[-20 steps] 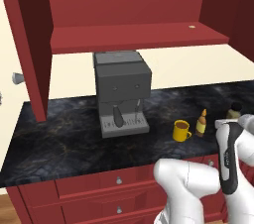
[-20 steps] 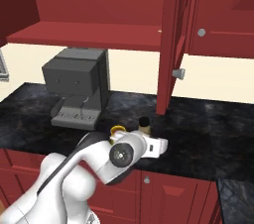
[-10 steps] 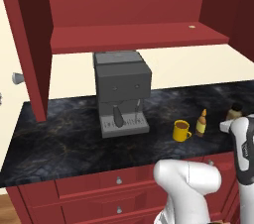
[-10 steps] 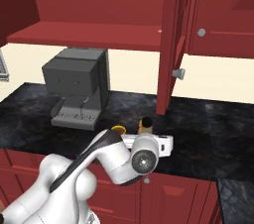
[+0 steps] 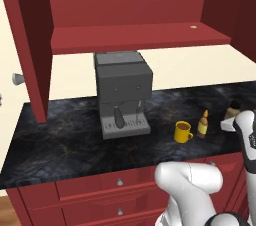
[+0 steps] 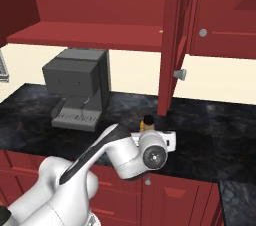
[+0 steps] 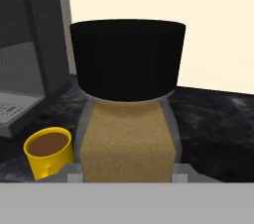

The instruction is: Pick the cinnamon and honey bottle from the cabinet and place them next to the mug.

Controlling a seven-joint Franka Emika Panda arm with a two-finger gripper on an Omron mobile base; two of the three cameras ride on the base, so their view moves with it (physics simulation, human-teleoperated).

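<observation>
My gripper (image 7: 127,176) is shut on the cinnamon (image 7: 128,104), a black-capped jar of brown powder that stands upright between the fingers. In the left base view the cinnamon (image 5: 234,107) and gripper (image 5: 231,116) sit at the counter's right end, just right of the honey bottle (image 5: 202,124). The yellow mug (image 5: 183,131) stands left of the honey bottle, and in the hand view the mug (image 7: 48,151) shows low to the jar's left. Whether the jar's base touches the counter is hidden. The red cabinet (image 5: 135,37) hangs open above, its shelf bare. From the right base view the jar's cap (image 6: 148,119) peeks over my hand.
A grey coffee machine (image 5: 122,95) stands on the dark marble counter (image 5: 60,140) left of the mug. An open cabinet door (image 5: 25,45) hangs at the left, another (image 6: 172,45) near my hand. Red drawers (image 5: 100,185) run below the counter.
The forearm has swung to the right and upward in the left base view. The cinnamon stays in the gripper, at about the same spot beside the honey bottle.
</observation>
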